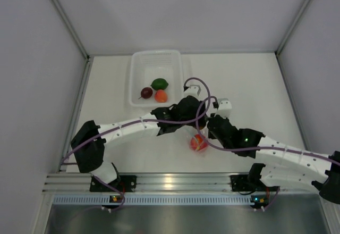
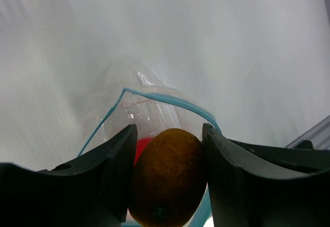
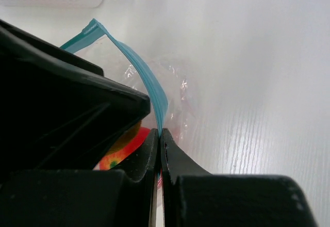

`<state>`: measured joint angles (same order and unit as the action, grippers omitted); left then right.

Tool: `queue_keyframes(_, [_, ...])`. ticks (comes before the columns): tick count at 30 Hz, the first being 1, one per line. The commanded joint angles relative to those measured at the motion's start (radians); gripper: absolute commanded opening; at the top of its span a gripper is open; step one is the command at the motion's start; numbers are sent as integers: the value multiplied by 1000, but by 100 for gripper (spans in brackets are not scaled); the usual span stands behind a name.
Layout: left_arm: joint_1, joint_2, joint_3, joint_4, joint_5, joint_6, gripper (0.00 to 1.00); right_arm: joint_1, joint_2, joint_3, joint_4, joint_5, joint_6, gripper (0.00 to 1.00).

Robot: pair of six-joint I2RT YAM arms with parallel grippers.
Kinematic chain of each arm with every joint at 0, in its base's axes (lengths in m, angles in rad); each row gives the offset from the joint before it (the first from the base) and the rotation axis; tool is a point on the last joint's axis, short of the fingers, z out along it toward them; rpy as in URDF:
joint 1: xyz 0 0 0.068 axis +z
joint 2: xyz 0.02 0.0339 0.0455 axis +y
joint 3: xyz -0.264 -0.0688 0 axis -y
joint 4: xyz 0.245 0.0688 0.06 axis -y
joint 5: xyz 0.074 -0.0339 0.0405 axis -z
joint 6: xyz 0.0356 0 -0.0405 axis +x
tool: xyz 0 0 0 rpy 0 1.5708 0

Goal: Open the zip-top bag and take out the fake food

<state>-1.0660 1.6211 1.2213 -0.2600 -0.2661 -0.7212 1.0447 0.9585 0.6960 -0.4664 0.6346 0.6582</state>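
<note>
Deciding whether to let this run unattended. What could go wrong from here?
1. The left gripper holds the brown fruit by its rounded sides; it could slip out and fall back into the bag or roll away.
2. The right gripper pinches only the thin blue strip; a tug may free it, and the mouth would close over the red fruit.
3. The wrists sit close together, so heading to the tub might clip the right arm.

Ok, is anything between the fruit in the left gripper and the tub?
Nothing visible. The brownish-orange fruit is clamped in the left gripper at the mouth of the zip-top bag; only bare table lies toward the tub.
</note>
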Motion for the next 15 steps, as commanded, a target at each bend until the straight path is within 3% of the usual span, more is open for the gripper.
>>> queue_keyframes(1, [21,-84,-43,62,96,-27,0,12,-15,28,-12,57,12,0])
queue_keyframes(8, [31,-191,-101,61,123,-14,0,-3,-9,31,-9,62,9,0])
queue_keyframes(15, [115,-325,-170,33,41,-20,0,-8,-27,36,-15,60,0,0])
